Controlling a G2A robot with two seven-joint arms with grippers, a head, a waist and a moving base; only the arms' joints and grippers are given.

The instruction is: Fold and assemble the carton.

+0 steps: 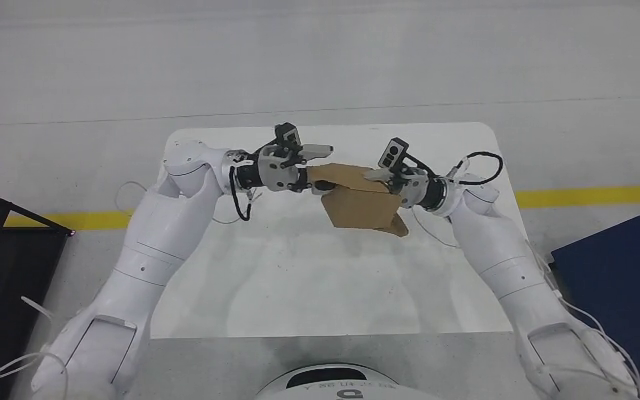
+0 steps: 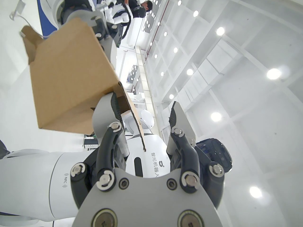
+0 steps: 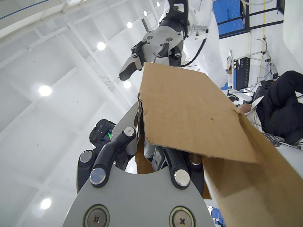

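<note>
White worktop (image 1: 300, 290) stands on a pale floor crossed by a yellow line (image 1: 580, 197). Above its far half the brown carton (image 1: 362, 205) is held between both arms. The right tool (image 1: 381, 180) pinches one carton edge. The left tool (image 2: 144, 101) is spread wide, one finger (image 2: 107, 112) against the carton's wall and a flap edge between its fingers. Round ceiling lights (image 2: 220, 31) shine overhead.

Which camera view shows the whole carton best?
The top view: the whole carton shows over the table. The left wrist view shows one broad panel and a flap; the right wrist view cuts it off at the edge.
</note>
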